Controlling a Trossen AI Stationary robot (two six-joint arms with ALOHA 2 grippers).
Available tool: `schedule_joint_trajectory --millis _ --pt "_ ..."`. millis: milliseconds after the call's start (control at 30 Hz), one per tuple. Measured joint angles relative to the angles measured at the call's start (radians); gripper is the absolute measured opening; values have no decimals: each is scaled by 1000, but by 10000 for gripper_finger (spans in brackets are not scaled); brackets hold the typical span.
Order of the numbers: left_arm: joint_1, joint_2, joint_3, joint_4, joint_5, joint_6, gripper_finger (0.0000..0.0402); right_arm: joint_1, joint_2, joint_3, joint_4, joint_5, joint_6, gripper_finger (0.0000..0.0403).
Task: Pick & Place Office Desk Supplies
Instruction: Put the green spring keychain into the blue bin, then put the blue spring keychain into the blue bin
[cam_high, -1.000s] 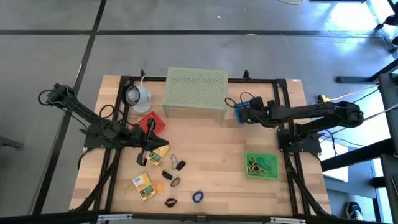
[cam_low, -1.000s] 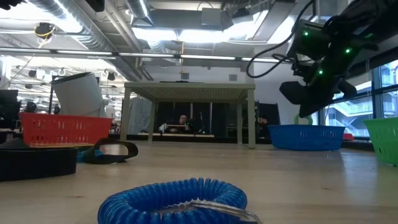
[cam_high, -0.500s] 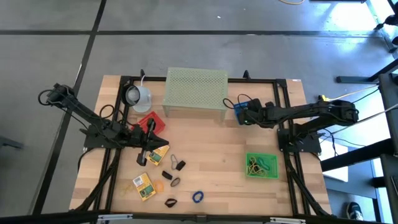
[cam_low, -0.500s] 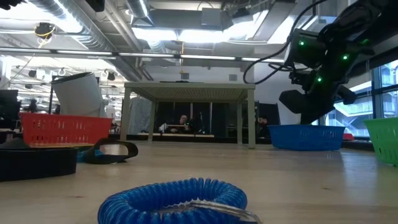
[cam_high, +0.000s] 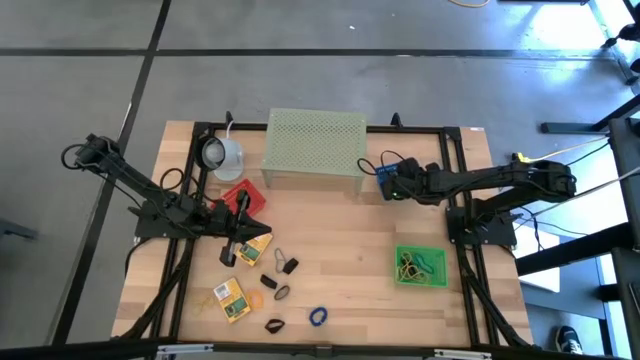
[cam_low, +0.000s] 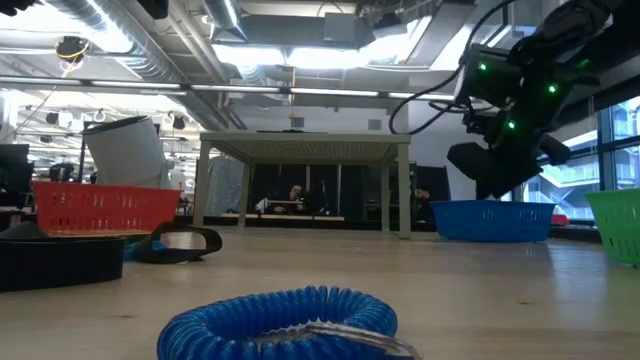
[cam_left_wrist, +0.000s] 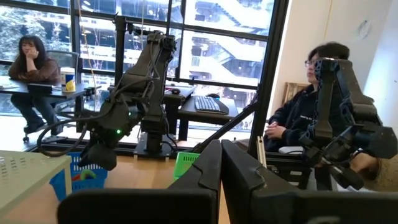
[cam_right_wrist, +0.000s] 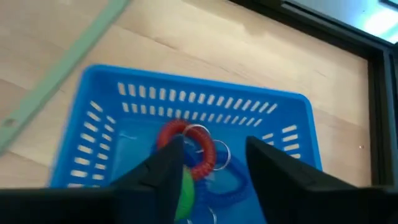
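Observation:
My right gripper (cam_right_wrist: 214, 155) stands open above the blue basket (cam_right_wrist: 112, 118), at the right of the pale green stand (cam_high: 315, 148). A red loop (cam_right_wrist: 180, 134) and a blue loop (cam_right_wrist: 227, 180) lie in the basket. A green loop (cam_right_wrist: 183, 190) shows beside the inner side of one finger. My left gripper (cam_left_wrist: 221, 180) is shut on nothing and hangs level near the red basket (cam_high: 243, 196). Loose on the table lie yellow packets (cam_high: 231, 298), black clips (cam_high: 291, 266) and a blue loop (cam_high: 318, 316). My right gripper slants down over the blue basket from the table's right. The green loop (cam_right_wrist: 183, 190) sits against the inner side of one finger (cam_right_wrist: 165, 171); whether it touches that finger I cannot tell. It is below the fingertips, over the basket's floor.
A green basket (cam_high: 420, 265) with loops inside stands at the near right. A white cup (cam_high: 222, 153) is at the far left beside the stand. Bare wood lies in the table's middle. People sit in the room beyond the table.

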Motion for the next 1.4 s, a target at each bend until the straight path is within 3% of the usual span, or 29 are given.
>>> schedule_joint_trajectory --millis 133,300,500,700,833,1033,1133,1267,1400 --pt "0 0 0 0 0 0 4 3 0 105 -130 -74 -3 216" --pt "0 0 0 0 0 0 4 67 -1 251 -260 -152 -7 226" --pt "0 0 0 0 1 0 4 299 -1 356 -191 -168 24 204" --pt "0 27 0 27 9 1 4 562 -1 371 -80 -46 36 179" --pt "0 112 0 190 105 78 4 701 -1 371 -74 37 99 166" --pt "0 303 0 521 383 224 4 847 2 371 -73 129 164 153" --pt "0 388 1 605 469 233 4 888 8 371 -73 151 174 150" --pt "0 492 40 637 471 244 4 911 21 371 -74 152 156 148" --pt "1 606 144 629 375 269 5 911 24 371 -74 170 98 148"
